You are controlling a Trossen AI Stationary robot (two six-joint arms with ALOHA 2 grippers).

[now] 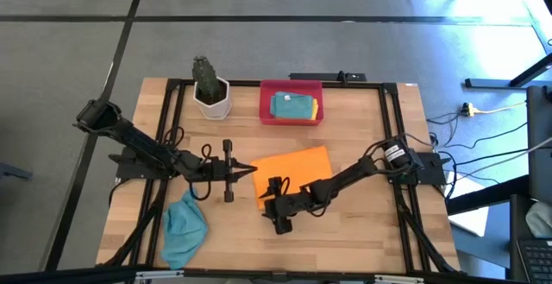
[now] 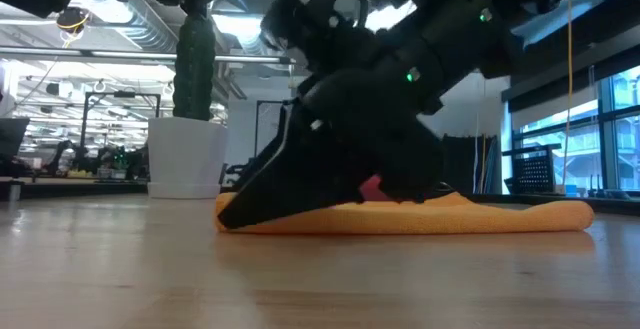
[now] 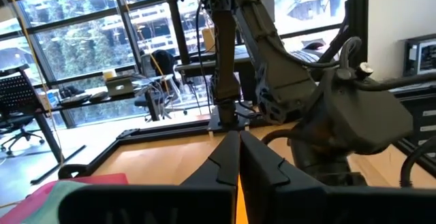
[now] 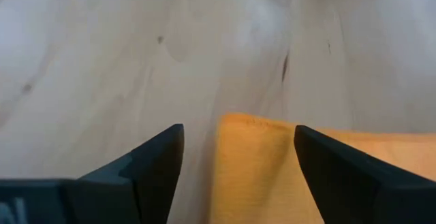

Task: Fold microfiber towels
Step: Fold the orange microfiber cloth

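The right hand (image 1: 278, 208) is spread over the near corner of the orange towel (image 1: 297, 167), which is stretched away from it. The left hand (image 1: 244, 171) is pressed together in the air, well above the table.

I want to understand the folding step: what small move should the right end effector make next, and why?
Probably lower and close on the orange towel's corner. The right end effector is open, with that corner lying between its fingers, not yet pinched. The left end effector is shut in the air, well above the table.
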